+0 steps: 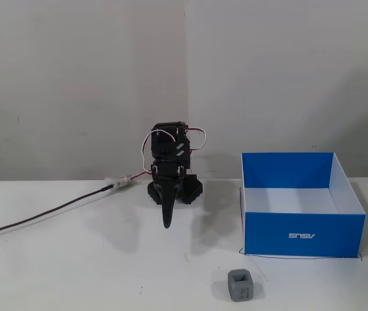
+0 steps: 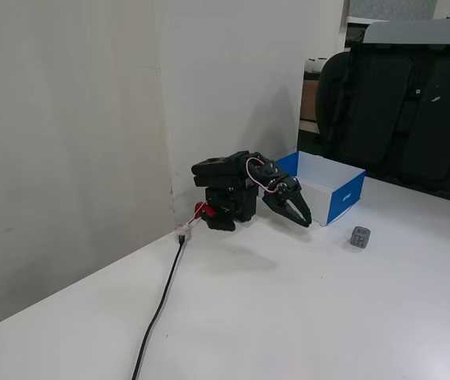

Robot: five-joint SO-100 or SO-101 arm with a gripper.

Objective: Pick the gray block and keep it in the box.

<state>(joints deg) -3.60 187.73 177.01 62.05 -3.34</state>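
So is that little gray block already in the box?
No, the block sits on the table in front of the box.

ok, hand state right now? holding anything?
Hand: looks shut and empty, hanging above the table near the arm's base. The gray block sits on the table, outside the box.

Bare table (image 1: 74, 259) surrounds the gray block (image 1: 241, 285); box (image 1: 304, 234) behind it.
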